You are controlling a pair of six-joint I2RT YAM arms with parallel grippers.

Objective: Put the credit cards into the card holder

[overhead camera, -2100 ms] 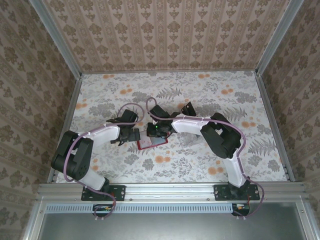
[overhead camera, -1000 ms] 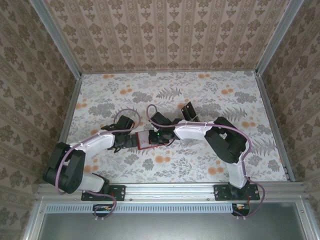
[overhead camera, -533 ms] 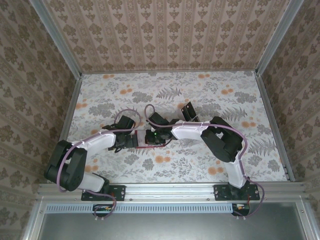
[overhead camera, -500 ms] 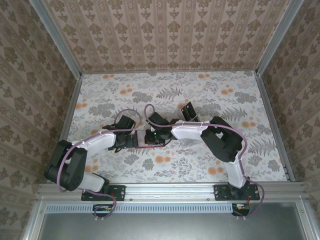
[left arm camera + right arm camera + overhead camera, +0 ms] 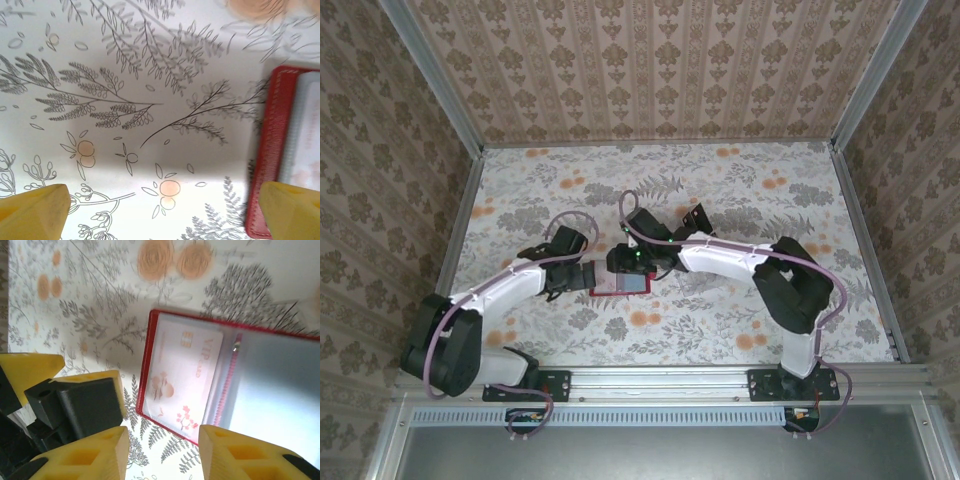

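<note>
The red card holder [image 5: 623, 285] lies open and flat on the flowered table. In the right wrist view its clear inner pockets face up, and a white VIP card [image 5: 186, 371] sits in the left pocket of the card holder [image 5: 150, 365]. My right gripper [image 5: 162, 440] hovers open over its near edge, holding nothing; from above it [image 5: 626, 262] is just behind the holder. My left gripper [image 5: 165, 200] is wide open over bare cloth, with the holder's red edge [image 5: 270, 150] at its right. From above it [image 5: 582, 278] sits beside the holder's left side. Small black flat pieces, probably credit cards [image 5: 695, 217], lie behind the right arm.
The left gripper's yellow fingers and black pad [image 5: 80, 400] show left of the holder in the right wrist view, close to it. Patterned walls [image 5: 650, 70] and metal rails [image 5: 865, 240] bound the table. Open cloth stretches at the back and right.
The holder, partly hidden by the right gripper half a second ago, still lies spread open on the table. The right gripper has risen and opened further and the left gripper has shifted slightly.
</note>
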